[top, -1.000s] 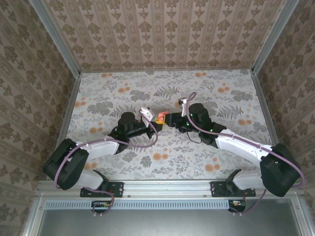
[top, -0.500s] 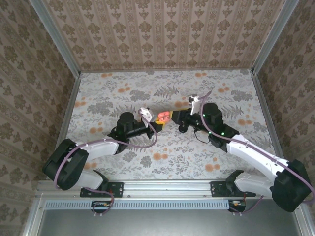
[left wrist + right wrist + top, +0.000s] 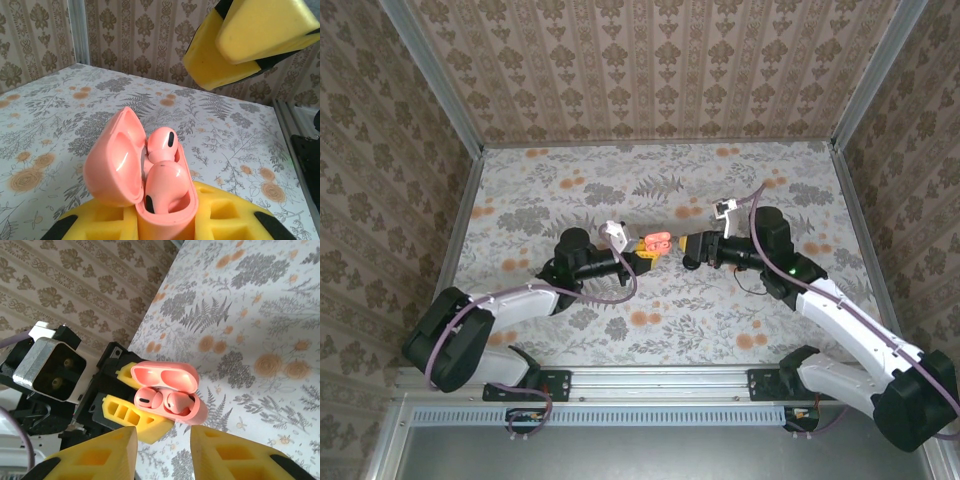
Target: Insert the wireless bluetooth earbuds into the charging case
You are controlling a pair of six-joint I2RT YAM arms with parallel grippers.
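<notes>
Right gripper (image 3: 688, 250) drew back from the charging case (image 3: 170, 390), jaws apart and empty, left gripper (image 3: 642, 253) clamped the open case, earbuds (image 3: 165, 401) inside, table (image 3: 620, 180) open all around.

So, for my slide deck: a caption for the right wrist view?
Left pincer holds the open pink charging case, both earbuds seated inside.

Smooth, glossy pink plastic charging case (image 3: 112, 165) is catching light; gripper pads (image 3: 260, 30) are showing matt yellow ribbing.
</notes>
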